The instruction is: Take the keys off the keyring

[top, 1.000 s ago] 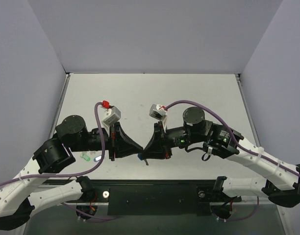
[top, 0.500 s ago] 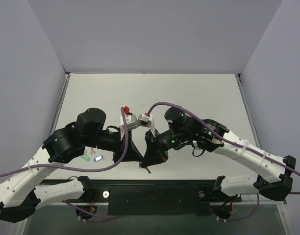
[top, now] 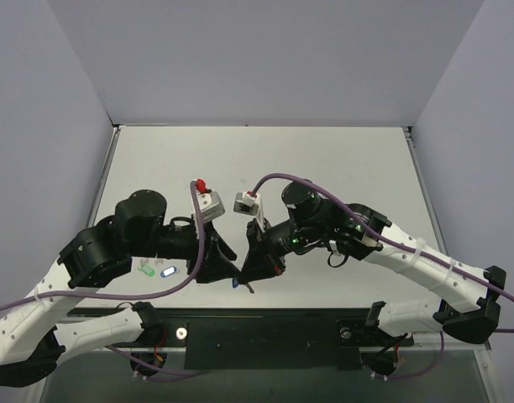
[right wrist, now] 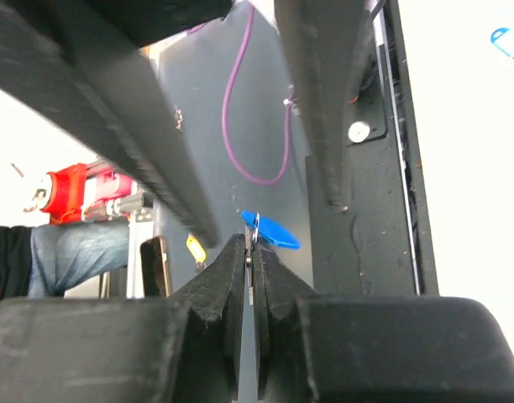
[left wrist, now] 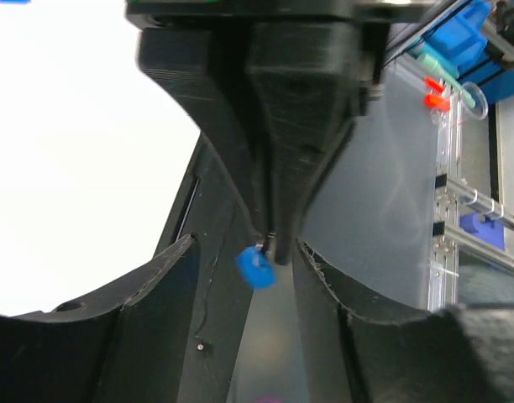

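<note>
My right gripper is shut on the thin silver keyring, and a blue-capped key hangs from the ring just past its tips. In the left wrist view that blue key dangles beside the right gripper's shut tips, between the spread fingers of my left gripper. The left gripper is open and nothing touches its pads. From above, both grippers meet near the table's front edge: the left gripper, the right gripper, the blue key below them.
Two loose key tags lie on the table left of the grippers, one green and one blue-and-white. The black base rail runs along the near edge. Purple cables loop over both arms.
The left gripper has opened and drawn back a little to the left. The right gripper stays shut on the keyring, with the blue key still hanging from it.
</note>
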Tool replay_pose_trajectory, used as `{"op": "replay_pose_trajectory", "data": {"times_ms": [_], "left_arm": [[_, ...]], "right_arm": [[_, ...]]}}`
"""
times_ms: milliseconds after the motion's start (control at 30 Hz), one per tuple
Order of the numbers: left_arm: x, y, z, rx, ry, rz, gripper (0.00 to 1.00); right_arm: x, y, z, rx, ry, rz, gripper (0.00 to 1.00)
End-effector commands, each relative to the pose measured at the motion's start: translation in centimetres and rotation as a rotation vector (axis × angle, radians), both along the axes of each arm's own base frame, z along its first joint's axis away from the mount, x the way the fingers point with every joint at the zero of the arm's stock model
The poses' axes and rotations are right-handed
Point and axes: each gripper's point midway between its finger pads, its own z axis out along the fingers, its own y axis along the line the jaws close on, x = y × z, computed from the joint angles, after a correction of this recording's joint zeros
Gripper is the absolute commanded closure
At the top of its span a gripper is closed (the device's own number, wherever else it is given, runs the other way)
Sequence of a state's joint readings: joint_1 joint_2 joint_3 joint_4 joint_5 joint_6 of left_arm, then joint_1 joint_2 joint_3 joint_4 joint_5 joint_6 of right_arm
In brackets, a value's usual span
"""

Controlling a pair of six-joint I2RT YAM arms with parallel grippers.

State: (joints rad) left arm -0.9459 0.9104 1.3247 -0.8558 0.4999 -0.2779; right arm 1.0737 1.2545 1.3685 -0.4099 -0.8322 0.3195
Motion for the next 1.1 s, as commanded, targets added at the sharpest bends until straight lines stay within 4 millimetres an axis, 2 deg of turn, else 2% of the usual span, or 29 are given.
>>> {"op": "replay_pose_trajectory", "data": {"times_ms": [0, 100, 133, 300, 433, 500, 567, 667, 700, 733, 800, 933, 1067], "left_arm": [[-0.2, 0.6, 6.2, -0.225, -0.098, 0.059, 0.41], [0.1, 1.8, 8.0, -0.314, -0.126, 0.136, 0.38], [0.7, 1.6, 8.2, -0.349, -0.109, 0.176, 0.38], [0.2, 3.5, 10.9, -0.603, -0.117, 0.244, 0.38], [0.0, 4.3, 10.5, -0.681, -0.081, 0.269, 0.38], [0.3, 4.3, 9.5, -0.681, -0.065, 0.291, 0.38], [0.5, 4.6, 9.4, -0.709, -0.055, 0.314, 0.38], [1.3, 5.7, 9.7, -0.777, -0.041, 0.389, 0.4], [1.6, 5.7, 9.6, -0.813, -0.023, 0.404, 0.4], [1.4, 6.1, 9.9, -0.851, -0.024, 0.402, 0.41], [1.6, 6.3, 10.2, -0.922, -0.016, 0.407, 0.4], [2.4, 5.3, 8.9, -0.9, 0.002, 0.419, 0.41], [3.0, 4.7, 8.9, -0.881, 0.017, 0.432, 0.42]], "right_arm": [[2.5, 1.0, 2.5, 0.095, -0.103, -0.086, 1.0], [2.5, 0.9, 2.8, 0.113, -0.113, -0.097, 1.0], [2.7, 0.9, 2.8, 0.115, -0.108, -0.109, 1.0], [3.2, 0.9, 3.6, 0.17, -0.121, -0.164, 1.0], [4.2, 1.1, 4.5, 0.212, -0.109, -0.246, 1.0], [4.6, 1.3, 4.7, 0.241, -0.101, -0.28, 1.0], [4.9, 1.2, 5.0, 0.272, -0.1, -0.317, 1.0], [4.8, 1.0, 5.2, 0.338, -0.102, -0.371, 1.0], [4.8, 1.1, 4.2, 0.331, -0.083, -0.391, 1.0], [4.8, 0.9, 4.9, 0.361, -0.089, -0.4, 1.0], [5.0, 0.6, 4.7, 0.353, -0.093, -0.426, 1.0], [6.3, -0.6, 4.6, 0.346, -0.103, -0.534, 1.0], [7.7, -1.8, 3.2, 0.315, -0.103, -0.647, 1.0]]}}
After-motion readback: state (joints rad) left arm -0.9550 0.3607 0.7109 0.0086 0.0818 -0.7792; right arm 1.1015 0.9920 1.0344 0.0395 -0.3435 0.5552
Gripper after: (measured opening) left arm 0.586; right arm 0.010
